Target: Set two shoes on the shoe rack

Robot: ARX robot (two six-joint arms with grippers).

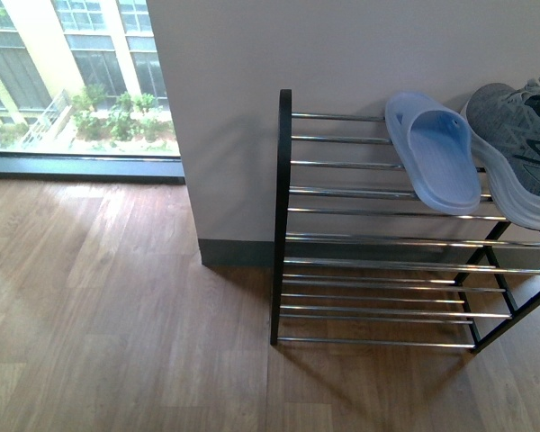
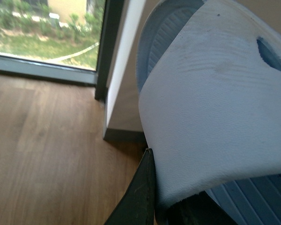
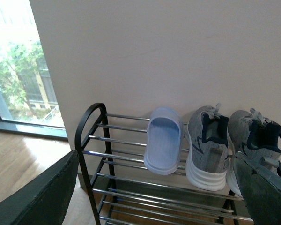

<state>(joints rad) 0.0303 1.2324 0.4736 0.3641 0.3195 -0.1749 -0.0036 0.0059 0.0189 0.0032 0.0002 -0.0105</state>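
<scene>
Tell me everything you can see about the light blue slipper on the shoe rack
The light blue slipper is a one-piece slide, foam or rubber by its look, with a wide strap, open toe and ribbed footbed. It lies sole down on the top tier of the shoe rack, across the chrome bars, its heel hanging slightly past the front bar. A grey sneaker sits close on one side. The left wrist view shows a pale blue slide very near, likely a second one.

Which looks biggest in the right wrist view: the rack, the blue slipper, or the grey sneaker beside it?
1. Shoe rack, clearly largest.
2. Grey sneaker.
3. Blue slipper, only slightly smaller.
The second sneaker is partly hidden by the gripper, so it stays unranked.
</scene>
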